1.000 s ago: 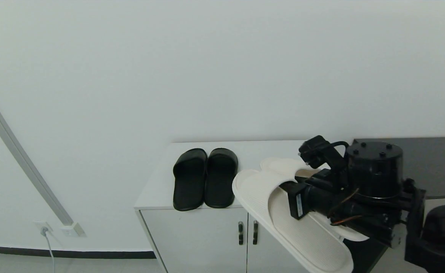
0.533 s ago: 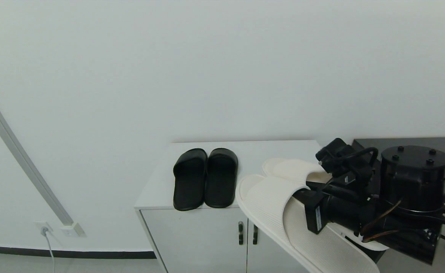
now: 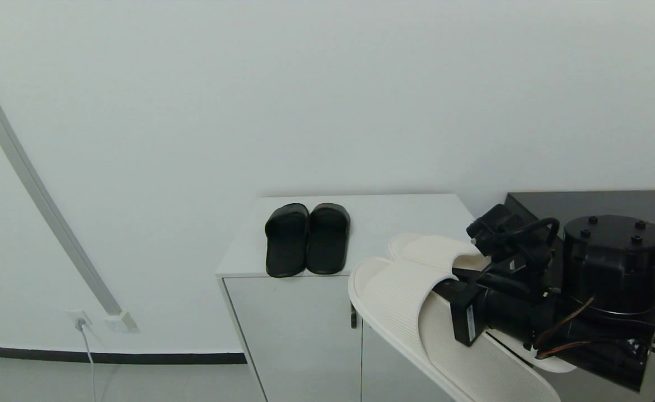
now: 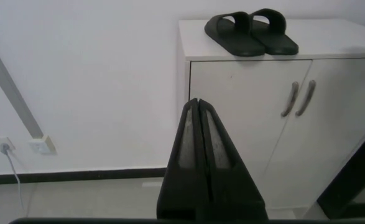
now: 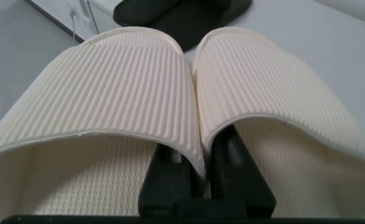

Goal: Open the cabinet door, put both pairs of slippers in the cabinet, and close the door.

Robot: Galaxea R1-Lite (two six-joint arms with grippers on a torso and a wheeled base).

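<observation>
A pair of black slippers [image 3: 307,239] lies side by side on top of the white cabinet [image 3: 299,335], also in the left wrist view as the black slippers [image 4: 252,31]. Both cabinet doors [image 4: 244,112] are closed, with two handles [image 4: 297,98] at the centre seam. My right gripper [image 3: 444,290] is shut on a pair of white ribbed slippers [image 3: 405,296], held together in the air in front of the cabinet's right side. The right wrist view has its fingers [image 5: 170,168] pinching the inner walls of the white slippers [image 5: 188,93]. My left gripper [image 4: 198,109] is shut and empty, low, left of the cabinet front.
A dark table top [image 3: 595,201] adjoins the cabinet on the right. A wall socket with a cable [image 3: 79,322] and a slanted grey conduit [image 3: 37,190] are on the wall to the left. Bare floor [image 4: 95,199] lies before the cabinet.
My right arm carried the white slippers rightward and slightly down. The head camera then shifted: the cabinet now looks smaller and sits higher and to the right.
</observation>
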